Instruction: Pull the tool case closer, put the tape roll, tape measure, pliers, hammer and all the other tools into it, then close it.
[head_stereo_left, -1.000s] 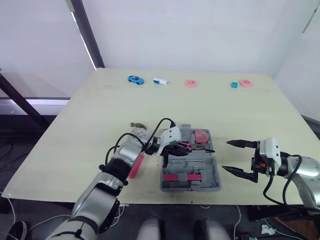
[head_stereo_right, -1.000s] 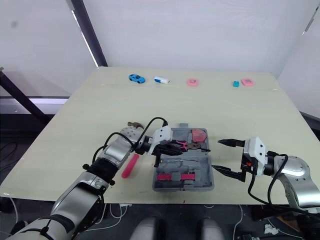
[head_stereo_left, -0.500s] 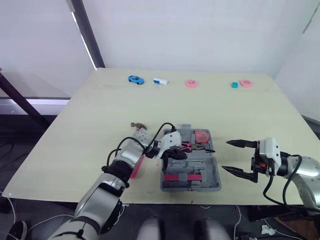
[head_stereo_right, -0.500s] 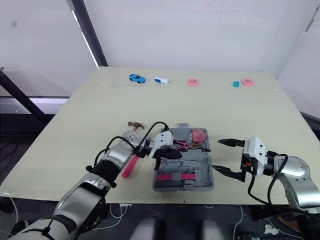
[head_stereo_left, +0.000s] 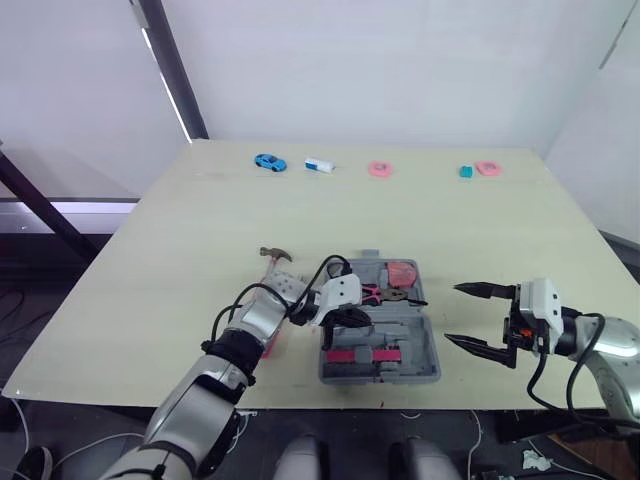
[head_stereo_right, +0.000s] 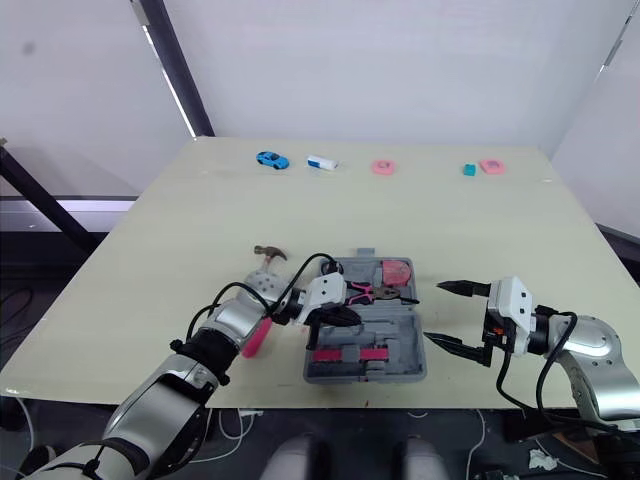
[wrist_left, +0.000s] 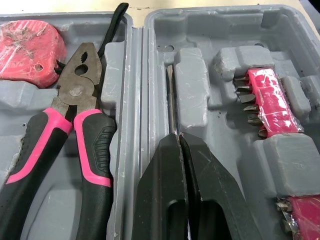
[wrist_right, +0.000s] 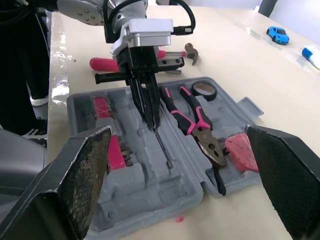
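Hammer (head_stereo_left: 272, 255) lies on the desk at lower left of centre, just beside the tool case (wrist_left: 210, 35), partly under the left arm; not packed. Left tool (wrist_left: 178, 136) is pinched narrow on a screwdriver (wrist_left: 170, 100) over its moulded slot: removal appears in hand, opening due next. Pliers (wrist_left: 75, 100) and tape measure (wrist_left: 30, 45) lie inside. Right tool (head_stereo_left: 451, 313), spread wide, hovers right of the case, unobstructed.
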